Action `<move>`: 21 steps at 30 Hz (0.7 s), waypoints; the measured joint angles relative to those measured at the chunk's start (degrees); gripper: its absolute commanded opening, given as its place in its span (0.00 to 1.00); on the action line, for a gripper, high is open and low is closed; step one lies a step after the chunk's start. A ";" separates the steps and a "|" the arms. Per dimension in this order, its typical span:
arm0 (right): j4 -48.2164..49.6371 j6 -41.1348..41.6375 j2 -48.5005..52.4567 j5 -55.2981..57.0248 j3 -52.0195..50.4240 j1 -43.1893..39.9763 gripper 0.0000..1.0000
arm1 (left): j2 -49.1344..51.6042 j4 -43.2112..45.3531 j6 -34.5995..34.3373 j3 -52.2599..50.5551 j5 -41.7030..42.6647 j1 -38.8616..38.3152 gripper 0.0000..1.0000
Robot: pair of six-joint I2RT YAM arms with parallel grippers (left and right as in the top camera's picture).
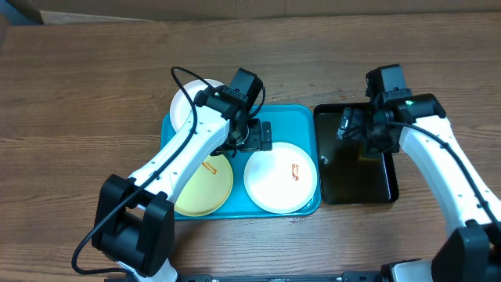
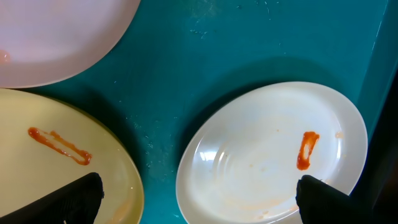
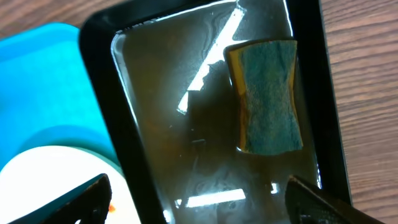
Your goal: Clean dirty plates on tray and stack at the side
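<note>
The turquoise tray (image 1: 301, 117) holds three dirty plates. A white plate (image 1: 186, 106) lies at its back left, partly under my left arm. A pale yellow plate (image 1: 205, 188) with a red streak lies front left. A white plate (image 1: 280, 178) with an orange smear lies front right. My left gripper (image 1: 252, 137) hovers open and empty over the tray's middle. In the left wrist view its fingers (image 2: 199, 202) straddle the gap between the yellow plate (image 2: 56, 162) and the white plate (image 2: 261, 155). My right gripper (image 1: 352, 129) is open and empty over the black basin.
The black glossy basin (image 1: 317, 157) stands right of the tray and holds shallow water. A yellow-and-blue sponge (image 3: 267, 96) lies in it, ahead of my right fingers (image 3: 202, 199). Bare wooden table (image 1: 78, 94) surrounds the tray and basin.
</note>
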 measured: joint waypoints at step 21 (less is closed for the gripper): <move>0.20 -0.04 1.70 0.04 0.00 0.00 1.00 | 0.00 0.00 0.00 -0.02 0.00 0.00 1.00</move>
